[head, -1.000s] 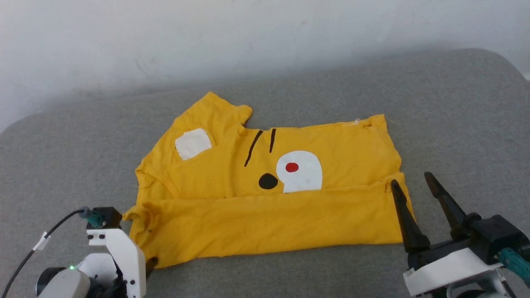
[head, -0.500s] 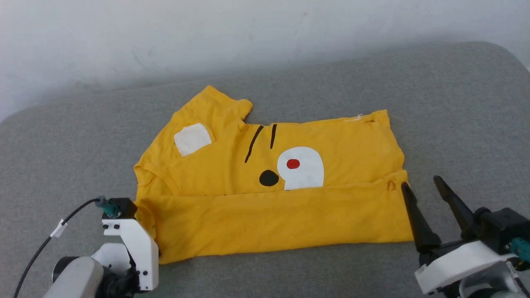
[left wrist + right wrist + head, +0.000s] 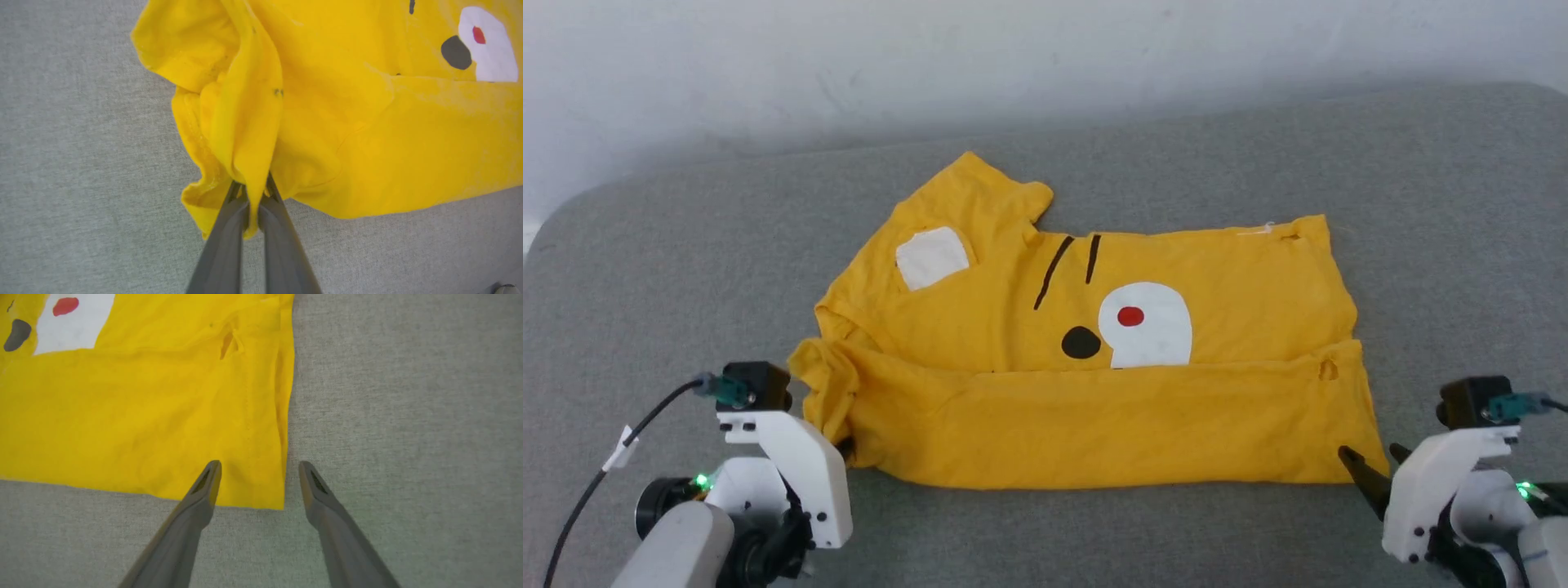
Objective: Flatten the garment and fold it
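The bright yellow garment (image 3: 1094, 408) lies on the grey cushion, its near part folded up over the lower edge of the cartoon print (image 3: 1145, 324). My left gripper (image 3: 847, 447) is at the near left corner. In the left wrist view the left gripper (image 3: 251, 192) is shut on a bunched fold of the garment (image 3: 367, 134). My right gripper (image 3: 1368, 453) stands open at the near right corner. In the right wrist view the right gripper (image 3: 259, 465) straddles that corner of the garment (image 3: 122, 416), one finger over the cloth and one over bare cushion.
The grey cushion (image 3: 1445, 269) spreads well beyond the shirt on every side. A pale wall (image 3: 1045, 57) rises behind it. A black cable (image 3: 613, 461) trails from my left wrist.
My left gripper has shut on the near left corner, and the cloth there has bunched up. My right gripper has drawn back to the near right corner. The head camera has shifted slightly.
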Controlling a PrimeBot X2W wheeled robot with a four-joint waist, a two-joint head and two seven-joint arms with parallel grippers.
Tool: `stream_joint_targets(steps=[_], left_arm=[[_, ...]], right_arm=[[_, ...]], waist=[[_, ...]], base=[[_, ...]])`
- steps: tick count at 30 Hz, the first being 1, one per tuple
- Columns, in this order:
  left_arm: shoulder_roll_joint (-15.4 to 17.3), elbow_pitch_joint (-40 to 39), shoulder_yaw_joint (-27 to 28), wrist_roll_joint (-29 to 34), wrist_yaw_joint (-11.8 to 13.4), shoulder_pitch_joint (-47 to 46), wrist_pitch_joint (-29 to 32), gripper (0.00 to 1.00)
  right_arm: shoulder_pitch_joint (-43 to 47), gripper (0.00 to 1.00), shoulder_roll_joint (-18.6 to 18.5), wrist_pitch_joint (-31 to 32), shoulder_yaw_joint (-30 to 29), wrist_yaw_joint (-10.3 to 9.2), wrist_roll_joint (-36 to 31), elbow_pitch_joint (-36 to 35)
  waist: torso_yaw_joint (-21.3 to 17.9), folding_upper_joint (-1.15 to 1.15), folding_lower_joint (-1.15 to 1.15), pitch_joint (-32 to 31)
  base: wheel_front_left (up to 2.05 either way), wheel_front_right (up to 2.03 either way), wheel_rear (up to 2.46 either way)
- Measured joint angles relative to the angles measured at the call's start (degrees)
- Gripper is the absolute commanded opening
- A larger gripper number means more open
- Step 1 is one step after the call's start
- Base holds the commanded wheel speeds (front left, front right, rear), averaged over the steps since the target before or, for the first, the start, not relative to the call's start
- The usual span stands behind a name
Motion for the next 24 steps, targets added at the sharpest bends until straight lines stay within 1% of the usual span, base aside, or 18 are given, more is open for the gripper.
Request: stream_joint_targets(steps=[4, 5, 6, 7, 8, 11, 14, 19, 24], left_arm=[[0.6, -2.7, 0.0, 0.2, 0.5, 0.0, 0.6, 0.0], [0.7, -3.0, -0.1, 0.2, 0.5, 0.0, 0.9, 0.0], [0.8, -3.3, -0.2, 0.2, 0.5, 0.0, 1.2, 0.0], [0.9, -3.4, -0.3, 0.2, 0.5, 0.0, 1.5, 0.0], [0.9, -3.5, -0.4, 0.2, 0.5, 0.0, 1.6, 0.0], [1.0, -3.7, -0.7, 0.2, 0.5, 0.1, 2.1, 0.0], [1.2, -3.7, -0.8, 0.1, 0.5, 0.2, 2.3, 0.0], [1.8, -3.6, -0.9, 0.1, 0.5, 1.5, 2.5, 0.0], [2.6, -4.2, -0.6, -0.2, 1.1, 4.9, 2.5, 0.0]], right_arm=[[-4.7, 1.0, -1.0, 3.2, 2.3, 0.0, 1.9, 6.5], [-5.6, 0.96, -1.2, 4.3, 2.9, -0.01, 2.6, 7.8], [-6.6, 0.62, -1.6, 5.9, 3.4, -0.03, 3.5, 9.1], [-7.5, 0.36, -2.0, 7.6, 3.8, -0.04, 4.4, 10.0], [-8.3, 0.0, -2.3, 9.5, 4.0, -0.04, 5.2, 10.9], [-10.0, 0.0, -3.1, 12.8, 4.2, -0.05, 7.3, 11.9], [-10.3, 0.0, -3.3, 13.1, 5.1, -0.05, 7.8, 11.8], [-10.3, 0.0, -4.3, 9.5, 7.5, -0.05, 7.6, 11.1], [-9.8, 0.0, -4.7, 4.7, 10.2, -0.04, 6.5, 8.0]], waist=[[0.9, 0.0, 0.0, 1.0], [1.1, 0.0, 0.0, 1.3], [1.3, 0.0, 0.0, 1.5], [1.5, 0.0, -0.01, 1.8], [1.7, 0.0, -0.01, 2.0], [2.3, 0.0, -0.01, 2.6], [2.5, 0.0, -0.01, 2.6], [2.4, 0.0, 0.0, 1.0], [2.2, 0.0, -0.01, -2.2]], base=[[0.0, 0.0, 0.0], [0.0, 0.0, 0.0], [0.0, 0.0, 0.0], [0.0, 0.0, 0.0], [0.0, 0.0, 0.0], [0.0, 0.0, 0.0], [0.0, 0.0, 0.0], [0.0, 0.0, 0.0], [0.0, 0.0, 0.0]])
